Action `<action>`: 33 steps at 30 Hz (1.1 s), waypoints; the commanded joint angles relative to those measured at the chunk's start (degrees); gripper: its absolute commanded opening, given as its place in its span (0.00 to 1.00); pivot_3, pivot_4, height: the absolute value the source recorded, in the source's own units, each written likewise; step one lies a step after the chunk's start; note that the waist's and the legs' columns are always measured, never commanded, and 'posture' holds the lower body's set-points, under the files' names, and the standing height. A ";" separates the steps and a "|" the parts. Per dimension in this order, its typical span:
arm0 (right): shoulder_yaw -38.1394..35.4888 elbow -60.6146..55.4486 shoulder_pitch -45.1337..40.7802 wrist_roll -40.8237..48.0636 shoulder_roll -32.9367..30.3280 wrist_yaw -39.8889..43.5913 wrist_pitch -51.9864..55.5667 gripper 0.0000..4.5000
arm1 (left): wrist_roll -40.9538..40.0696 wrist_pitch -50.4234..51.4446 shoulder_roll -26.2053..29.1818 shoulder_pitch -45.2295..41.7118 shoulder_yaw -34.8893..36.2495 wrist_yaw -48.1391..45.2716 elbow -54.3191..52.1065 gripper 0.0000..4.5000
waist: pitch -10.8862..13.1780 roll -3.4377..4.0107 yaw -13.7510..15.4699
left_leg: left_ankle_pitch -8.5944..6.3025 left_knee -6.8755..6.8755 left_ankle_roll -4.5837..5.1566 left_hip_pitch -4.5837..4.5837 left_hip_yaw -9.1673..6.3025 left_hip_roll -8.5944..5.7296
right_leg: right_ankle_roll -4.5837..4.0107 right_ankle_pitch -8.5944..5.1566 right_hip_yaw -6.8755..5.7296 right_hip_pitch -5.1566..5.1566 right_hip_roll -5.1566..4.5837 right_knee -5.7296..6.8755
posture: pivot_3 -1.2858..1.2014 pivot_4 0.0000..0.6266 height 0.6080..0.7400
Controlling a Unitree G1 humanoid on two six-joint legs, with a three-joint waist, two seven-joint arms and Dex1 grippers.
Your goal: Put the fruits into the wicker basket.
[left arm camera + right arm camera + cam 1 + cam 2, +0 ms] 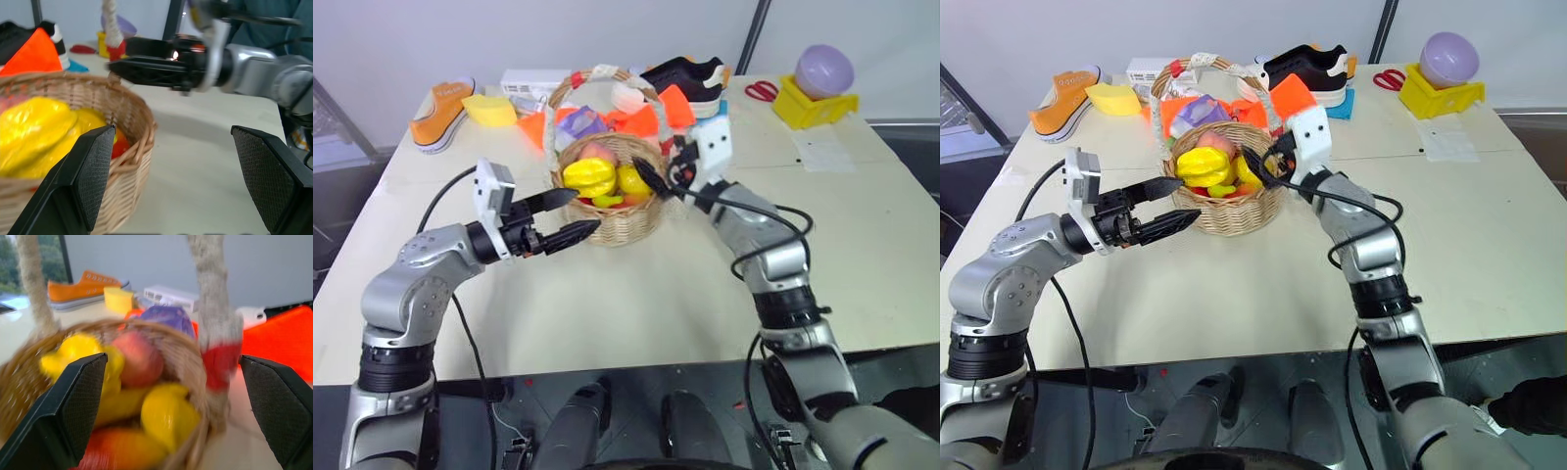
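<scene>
The wicker basket (625, 221) stands mid-table, its arched handle (607, 73) wrapped in white and red. Inside lie the fruits: a yellow ridged fruit (590, 176), a pink-red peach (599, 152) behind it, and other yellow and orange pieces. My left gripper (585, 210) is open and level just outside the basket's near-left wall, nothing between its fingers (93, 166). My right gripper (644, 172) is open at the basket's right rim, pointing in over the fruit. In the right wrist view the peach (139, 357) lies ahead between the spread fingers (83, 396).
Behind the basket lie orange pieces (656, 117), a white box (533, 83) and a black shoe (690, 78). An orange shoe (443, 113) and a yellow block (489, 110) sit back left. A purple bowl (824, 70) on a yellow holder, red scissors (762, 90) and paper (822, 152) are back right.
</scene>
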 commanded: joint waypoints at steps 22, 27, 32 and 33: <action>-28.91 -9.27 16.03 -2.70 -18.54 -10.30 -2.47 0.01 | 7.04 -11.21 -7.11 -7.22 -4.40 4.70 2.82 0.91 | 0.07 0.13 1.27 | 0.01 -0.04 0.01 -0.05 0.08 -0.07 | 0.00 -0.01 0.04 0.17 -0.15 -0.02 | 0.52 0.24 1.00; -31.65 -4.79 17.19 -3.53 -19.99 -13.28 -3.48 0.01 | 8.23 -11.88 -8.09 -7.81 -6.24 4.00 3.67 0.91 | 0.02 0.34 -0.58 | 0.02 -0.06 0.02 -0.01 0.13 0.03 | 0.00 -0.01 0.06 0.15 -0.15 0.04 | 0.52 0.24 1.00; -32.67 -5.08 18.24 -2.08 -19.29 -13.42 -3.29 0.42 | 8.07 -11.61 -8.54 -8.41 -6.89 3.90 3.89 0.91 | 0.01 0.40 -0.32 | 0.02 -0.04 0.03 0.00 0.13 0.06 | 0.00 -0.01 0.05 0.18 -0.12 0.04 | 0.52 0.24 1.00; -32.66 -6.09 18.85 -2.23 -19.33 -13.70 -3.10 0.53 | 8.15 -11.65 -8.63 -8.57 -7.05 3.81 4.13 0.91 | 0.01 0.40 -0.17 | 0.03 -0.02 0.03 0.00 0.13 0.05 | 0.00 -0.01 0.05 0.21 -0.13 0.04 | 0.52 0.24 1.00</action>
